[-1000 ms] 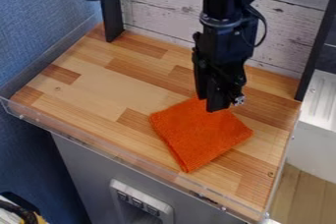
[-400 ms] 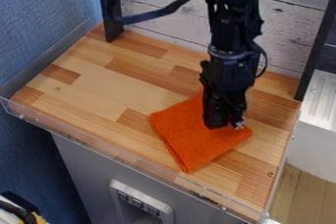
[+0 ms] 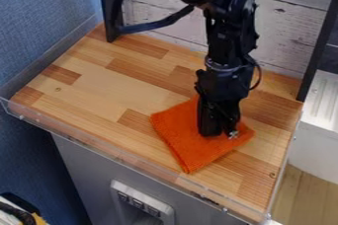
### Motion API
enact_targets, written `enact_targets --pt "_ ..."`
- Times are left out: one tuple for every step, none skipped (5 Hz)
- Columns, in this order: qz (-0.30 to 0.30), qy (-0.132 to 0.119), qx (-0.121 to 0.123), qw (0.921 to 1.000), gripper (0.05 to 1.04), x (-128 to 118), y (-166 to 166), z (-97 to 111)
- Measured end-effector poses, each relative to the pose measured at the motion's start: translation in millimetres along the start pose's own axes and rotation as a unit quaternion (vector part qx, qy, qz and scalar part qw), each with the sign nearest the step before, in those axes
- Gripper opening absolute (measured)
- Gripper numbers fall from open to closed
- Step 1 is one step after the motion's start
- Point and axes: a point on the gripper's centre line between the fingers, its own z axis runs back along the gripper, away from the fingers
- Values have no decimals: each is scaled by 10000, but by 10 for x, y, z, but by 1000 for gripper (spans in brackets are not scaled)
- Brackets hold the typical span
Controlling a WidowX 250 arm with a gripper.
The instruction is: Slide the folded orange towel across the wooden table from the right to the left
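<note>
Orange cloth (image 3: 188, 146) — blk hand (image 3: 220, 134) over it, wood ctr (image 3: 99, 91).

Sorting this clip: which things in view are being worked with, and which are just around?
Being worked with:
orange cloth, on the wooden counter
black gripper, low over the cloth; contact is hard to tell

Just around:
grey switch panel below the counter's front edge
white unit at right
black cable, lower left corner

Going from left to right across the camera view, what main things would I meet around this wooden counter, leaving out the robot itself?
Blue wall → left black post → orange cloth → right black post.
</note>
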Motion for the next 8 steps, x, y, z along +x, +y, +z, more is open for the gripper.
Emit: enact_targets --pt "41 66 99 9999 62 -75 -5 -68" --pt "268 62 210 9994 62 -111 41 -84" --pt "773 31 286 9966 62 -193 211 -81" --pt "1414 3 341 9894 62 -336 423 -79" --pt "1924 -143 408 9804 62 -418 569 -75" --pt "2379 -287 405 9700 62 -531 706 -81" --pt "2826 -424 330 9577 62 -652 815 -85" --pt "3147 -475 207 9478 62 -739 874 -87"
